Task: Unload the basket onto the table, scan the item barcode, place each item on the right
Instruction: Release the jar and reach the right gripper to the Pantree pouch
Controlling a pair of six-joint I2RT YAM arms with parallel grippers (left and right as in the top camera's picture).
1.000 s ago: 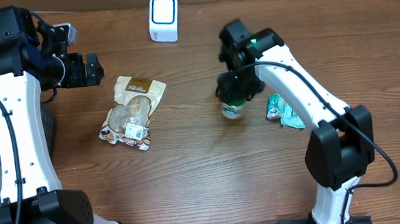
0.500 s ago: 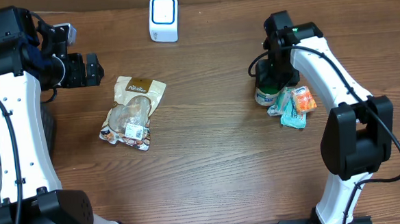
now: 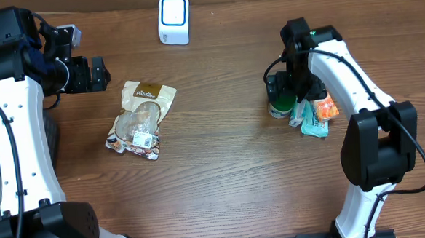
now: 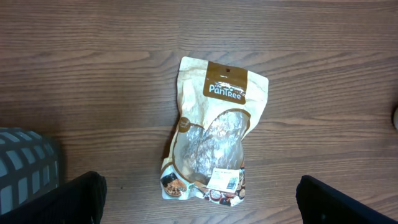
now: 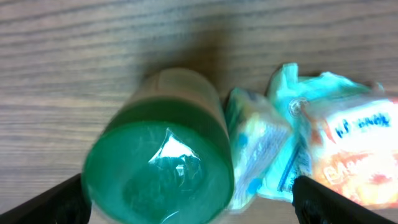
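Note:
A bottle with a green cap (image 3: 277, 107) stands upright on the table, right of centre. In the right wrist view its cap (image 5: 158, 168) sits below my right gripper (image 5: 196, 205). That gripper (image 3: 290, 94) is open, with its fingers wide on either side of the cap. A tan snack pouch (image 3: 141, 119) lies flat at the left of the table, and its white barcode label (image 4: 225, 179) faces up. My left gripper (image 4: 200, 208) hangs open well above the pouch (image 4: 214, 134), holding nothing. The white scanner (image 3: 174, 19) stands at the back.
A teal packet (image 5: 264, 155) and an orange packet (image 5: 348, 155) lie against the bottle's right side. In the overhead view the orange one (image 3: 325, 107) sits just right of my right gripper. A grey object (image 4: 25, 168) shows at the left wrist view's left edge.
My right arm carried the bottle rightward from mid-table, set it beside the packets, and its jaws opened off it. The left arm and pouch stayed still.

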